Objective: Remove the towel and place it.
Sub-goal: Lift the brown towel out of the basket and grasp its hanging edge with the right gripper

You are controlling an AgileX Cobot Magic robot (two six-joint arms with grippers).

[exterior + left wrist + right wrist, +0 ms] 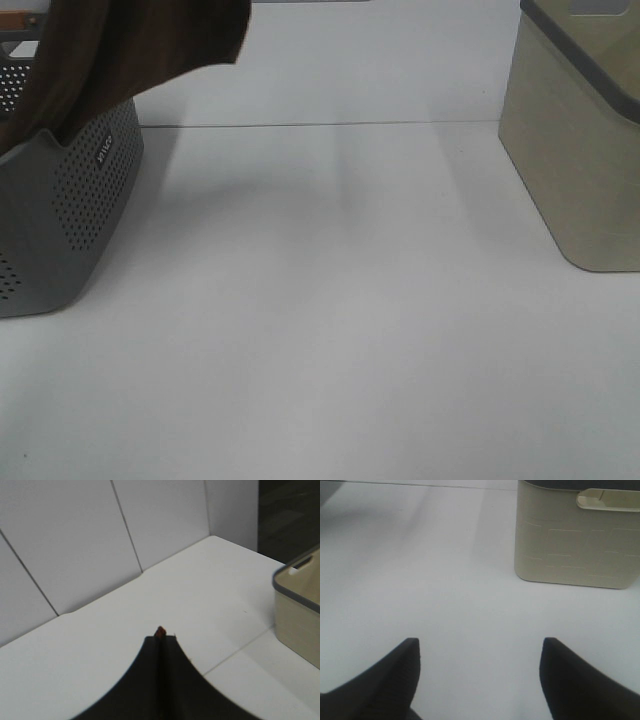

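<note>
The dark brown towel [130, 40] hangs from above the top left of the exterior high view, draped over the rim of the grey perforated basket [70, 210]. Neither gripper shows in that view. In the left wrist view my left gripper [160, 636] has its fingers pressed together, with a small brown sliver of the towel [160, 630] pinched at the tips; the rest of the towel is hidden there. My right gripper [480, 650] is open and empty, well above the white table [445, 580].
A beige bin with a grey rim [580, 150] stands at the right back of the table; it also shows in the left wrist view [300, 615] and ahead of the right gripper [575, 535]. A white wall runs behind the table [330, 300].
</note>
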